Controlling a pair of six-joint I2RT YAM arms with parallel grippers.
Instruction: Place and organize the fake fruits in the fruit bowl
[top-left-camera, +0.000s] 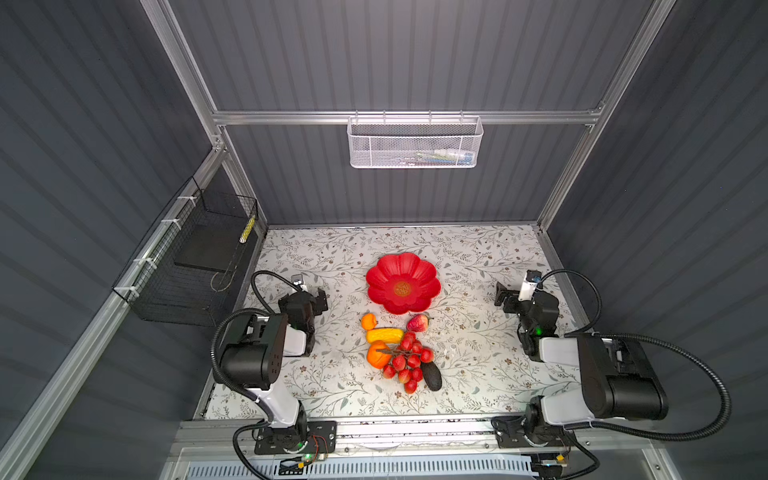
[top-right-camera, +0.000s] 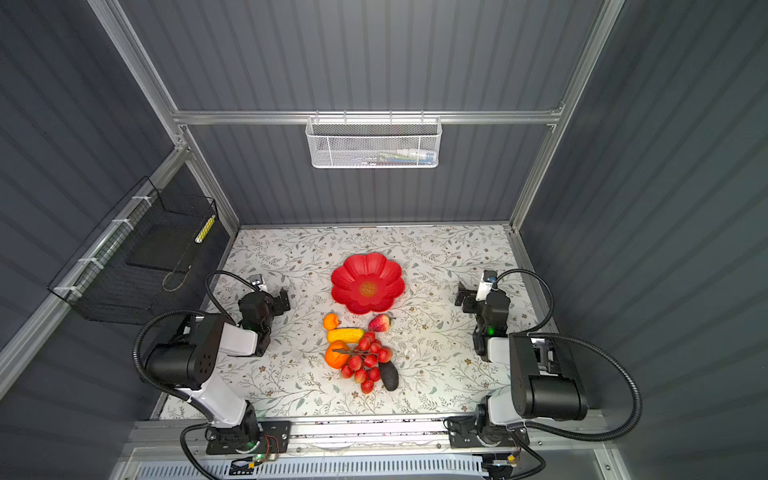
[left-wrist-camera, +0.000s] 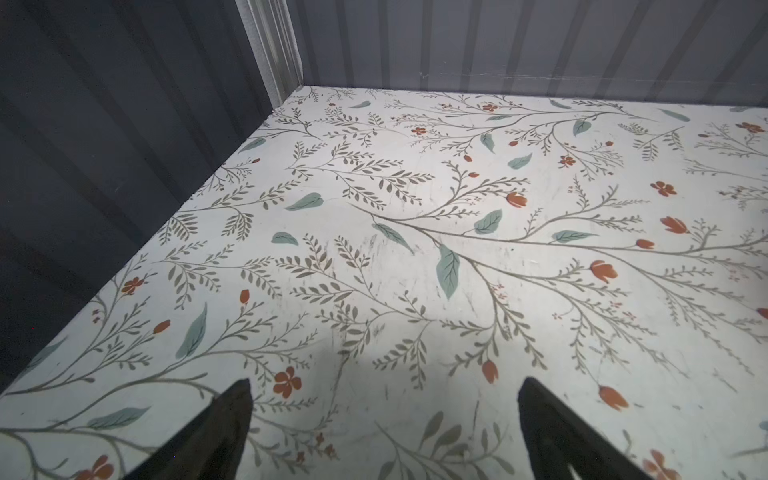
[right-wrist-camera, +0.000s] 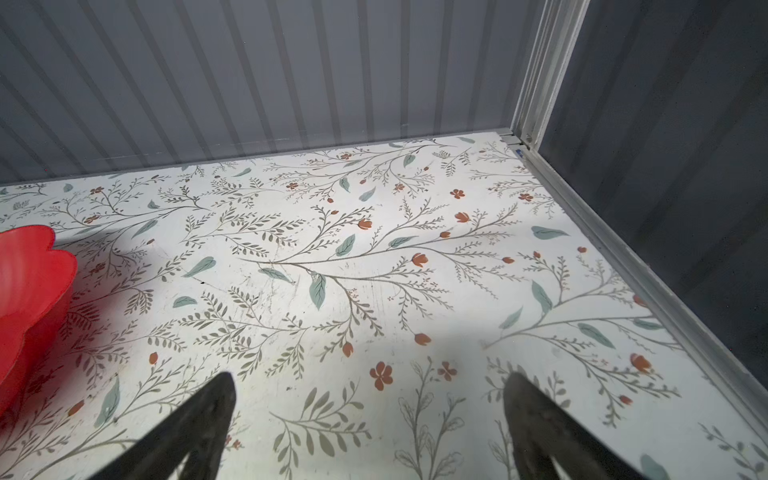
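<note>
Floral table (top-left-camera: 478, 374).
Black wire basket (top-left-camera: 195, 257), left wall: holds a dark flat slab.
White mesh basket (top-left-camera: 415, 143), back wall: contents too blurred to name.
Fruit bowl (top-left-camera: 386, 270), mid-table: empty.
Left gripper (top-left-camera: 318, 299) and right gripper (top-left-camera: 503, 295) sit near the side edges, jaws spread and holding nothing. They are probably parked there to keep the middle free.
All the fruit is clustered just frontward of the bowl: grape bunch (top-left-camera: 409, 361) with its stem across the large orange (top-left-camera: 377, 354) and against the avocado (top-left-camera: 432, 376); then yellow oblong fruit (top-left-camera: 384, 335), strawberry (top-left-camera: 417, 323), small orange (top-left-camera: 368, 321).

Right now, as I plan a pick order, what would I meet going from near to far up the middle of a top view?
avocado → yellow oblong fruit → fruit bowl → white mesh basket
</note>
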